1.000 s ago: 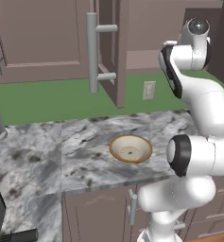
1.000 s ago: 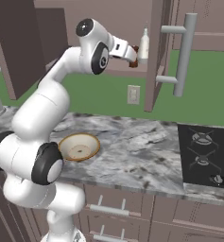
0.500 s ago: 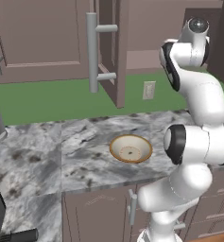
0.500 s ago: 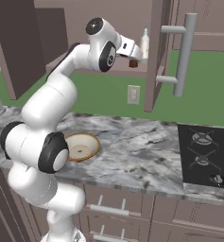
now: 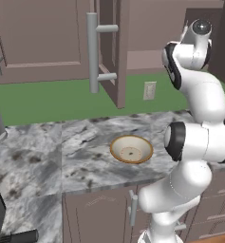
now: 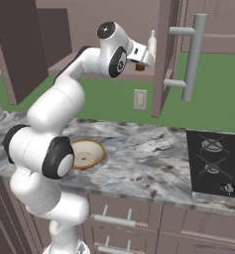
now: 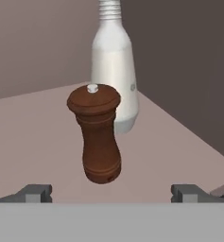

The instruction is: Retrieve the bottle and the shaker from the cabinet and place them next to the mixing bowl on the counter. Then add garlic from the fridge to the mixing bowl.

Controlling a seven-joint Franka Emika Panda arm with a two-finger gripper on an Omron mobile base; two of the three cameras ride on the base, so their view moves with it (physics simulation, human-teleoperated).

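The shaker (image 7: 98,137) is rendered as dark brown turned wood, matt, with a small pale knob on top. The bottle (image 7: 113,75) looks like smooth white plastic with a soft sheen and a ribbed neck. The shelf (image 7: 47,142) is a flat, matt pinkish-brown board. The worktop (image 5: 76,147) is seen as grey veined stone, faintly polished. The bowl (image 5: 131,149) appears as tan glazed ceramic. The cabinet handles (image 6: 191,57) look like brushed grey metal. The hob (image 6: 218,163) is glossy black.
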